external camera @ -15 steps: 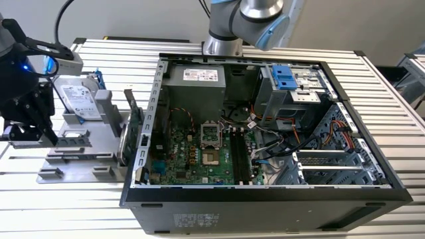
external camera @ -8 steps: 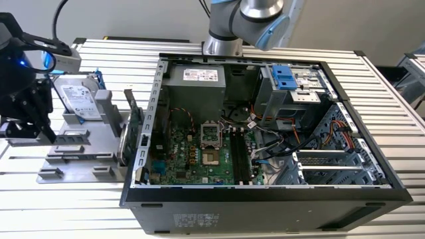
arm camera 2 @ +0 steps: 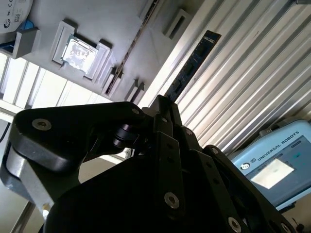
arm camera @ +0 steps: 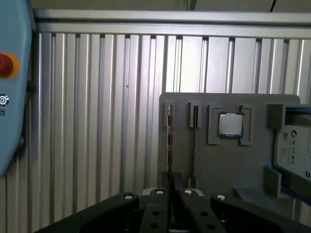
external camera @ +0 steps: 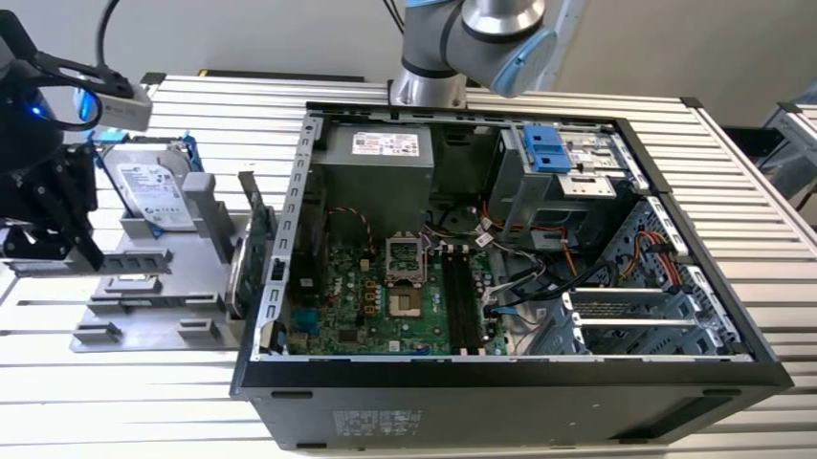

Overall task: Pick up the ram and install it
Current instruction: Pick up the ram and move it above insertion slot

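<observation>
A slatted metal table [external camera: 753,191] carries an open computer case [external camera: 511,392] lying on its side, its green main board [external camera: 370,296] facing up with long black memory slots [external camera: 466,296] near the middle. The arm [external camera: 485,29] rises behind the case. On the exterior view's left of the case sits a grey holder [external camera: 153,277]. A silver hard drive [external camera: 151,186] leans in it, and a large green card [external camera: 255,225] stands on edge at the side nearest the case.

The black gripper [external camera: 52,220] hangs over the holder's far side, well apart from the case. In the second wrist view its jaws are drawn in narrow and pinch the middle of the ram [arm camera 2: 192,65], a thin dark stick that juts straight out from the fingertips [arm camera 2: 167,109], with the table's slats behind it. In the first wrist view the ram [arm camera: 169,141] shows edge-on, in line with one of the holder's two narrow slots. A small square processor chip [arm camera: 230,124] lies in a pocket beside those slots.
</observation>
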`<control>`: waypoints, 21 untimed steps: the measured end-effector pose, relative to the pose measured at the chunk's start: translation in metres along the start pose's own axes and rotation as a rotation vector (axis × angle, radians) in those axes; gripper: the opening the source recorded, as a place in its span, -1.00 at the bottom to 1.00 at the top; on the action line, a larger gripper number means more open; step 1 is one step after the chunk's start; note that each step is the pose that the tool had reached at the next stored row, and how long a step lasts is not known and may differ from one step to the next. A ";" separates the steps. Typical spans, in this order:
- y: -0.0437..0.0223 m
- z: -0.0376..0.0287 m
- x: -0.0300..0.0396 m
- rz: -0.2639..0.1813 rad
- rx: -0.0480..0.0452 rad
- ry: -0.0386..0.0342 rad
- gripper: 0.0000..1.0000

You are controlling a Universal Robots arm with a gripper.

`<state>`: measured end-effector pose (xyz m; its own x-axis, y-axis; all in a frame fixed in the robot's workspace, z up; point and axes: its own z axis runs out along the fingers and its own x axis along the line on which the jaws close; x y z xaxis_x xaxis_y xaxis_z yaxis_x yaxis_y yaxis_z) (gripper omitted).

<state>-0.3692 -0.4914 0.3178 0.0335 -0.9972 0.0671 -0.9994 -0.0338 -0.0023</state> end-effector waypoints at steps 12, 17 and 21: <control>0.0004 -0.0134 -0.0006 0.000 0.0000 0.0000 -1.00; 0.0004 -0.0209 -0.0003 0.000 0.0001 -0.0001 -1.00; 0.0004 -0.0278 0.0002 0.000 0.0001 -0.0001 -1.00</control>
<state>-0.3697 -0.4898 0.3455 0.0336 -0.9972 0.0671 -0.9994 -0.0338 -0.0024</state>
